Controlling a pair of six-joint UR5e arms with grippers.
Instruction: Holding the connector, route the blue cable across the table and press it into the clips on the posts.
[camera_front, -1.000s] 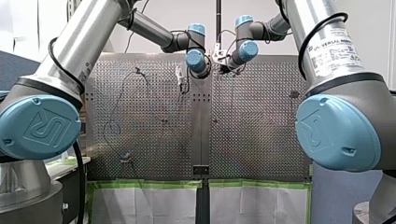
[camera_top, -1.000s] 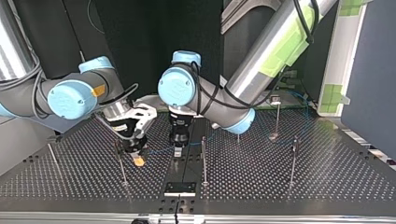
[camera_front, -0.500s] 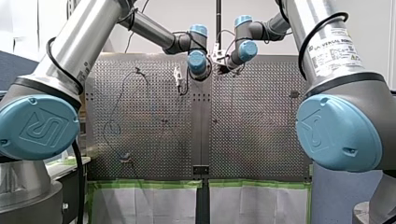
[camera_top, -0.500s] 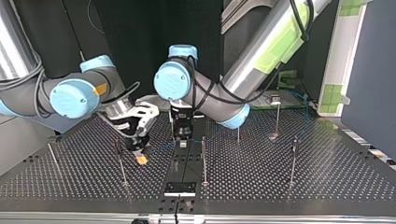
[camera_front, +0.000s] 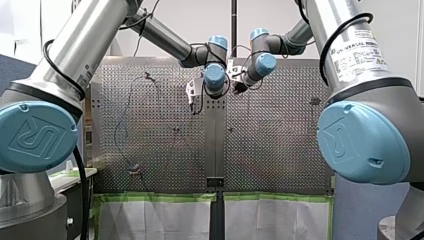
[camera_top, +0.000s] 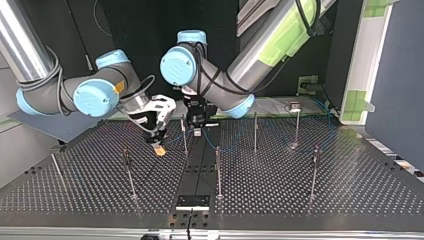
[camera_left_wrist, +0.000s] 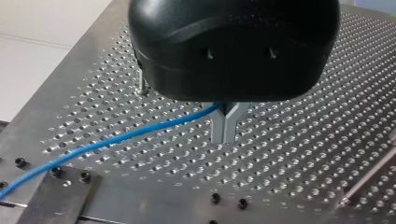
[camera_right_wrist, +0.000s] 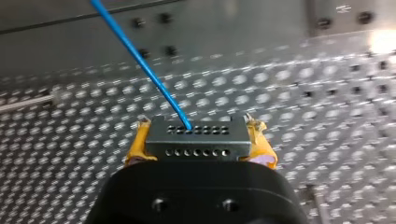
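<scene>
At the top view's left, my right arm reaches down over the counter (camera_top: 300, 185), right end effector (camera_top: 159, 149) clenched on the connector (camera_right_wrist: 196, 135) — the blue cable (camera_left_wrist: 140, 132) leaves it straight ahead, running rightward to the left end effector (camera_top: 197, 131), pointed down, pinching it.

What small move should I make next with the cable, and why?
Probably ease my left jaws toward the post beside them in the top view and press the blue cable into it. They are shut on the cable right next to that post, while my right jaws hold the connector on its other side.
</scene>
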